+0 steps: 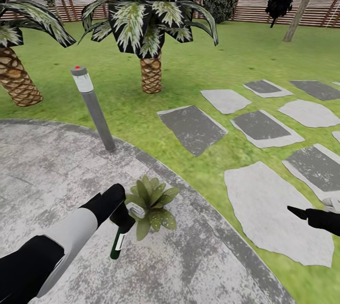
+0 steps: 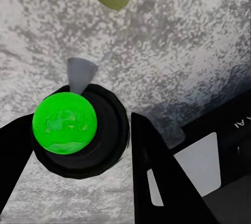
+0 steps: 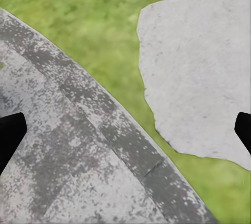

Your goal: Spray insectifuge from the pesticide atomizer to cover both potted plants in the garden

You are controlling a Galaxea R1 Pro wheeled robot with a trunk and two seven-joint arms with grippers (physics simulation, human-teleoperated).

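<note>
Where the round paved patio (image 1: 56, 171) meets the lawn (image 1: 212, 58), we list: a grey bollard lamp (image 1: 93, 108) at 11 o'clock of the potted plant (image 1: 152, 204); palms (image 1: 150, 25) beyond it; stepping stones (image 1: 264, 204) from 1 to 3 o'clock. Our left gripper (image 1: 123, 219) is closed around the pesticide atomizer (image 1: 116, 243), bottle hanging down, just beside the plant at its 9 o'clock; the trigger head is visible beside the leaves. Our right gripper (image 1: 297, 212), cut off at the frame edge, has its fingers (image 3: 10, 135) spread wide, holding nothing.
</note>
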